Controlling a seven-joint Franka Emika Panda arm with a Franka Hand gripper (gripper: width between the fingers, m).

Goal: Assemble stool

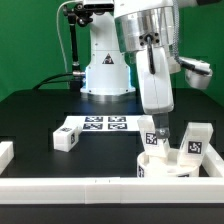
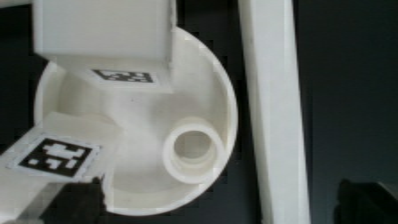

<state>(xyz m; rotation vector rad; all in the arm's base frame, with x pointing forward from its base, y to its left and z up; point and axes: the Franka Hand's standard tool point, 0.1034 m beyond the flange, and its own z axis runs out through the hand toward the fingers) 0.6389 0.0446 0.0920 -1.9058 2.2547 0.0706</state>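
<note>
The stool's round white seat disc (image 1: 168,167) lies near the front right of the table, underside up. Two blocky tagged legs stand in it, one (image 1: 152,138) at the exterior view's left, the other (image 1: 194,141) at its right. My gripper (image 1: 156,126) hangs just over the left leg, open, with nothing held. In the wrist view the seat disc (image 2: 151,125) fills about the left half of the picture, with both legs (image 2: 103,40) (image 2: 54,155) and an unfilled round socket (image 2: 192,148). A third leg (image 1: 67,137) lies loose on the table at the exterior view's left.
The marker board (image 1: 101,124) lies mid-table behind the seat. A long white border bar (image 1: 100,189) runs along the front edge, close to the seat, and shows in the wrist view (image 2: 267,100). A shorter bar (image 1: 6,151) sits at the left edge. The robot's base (image 1: 106,70) stands behind.
</note>
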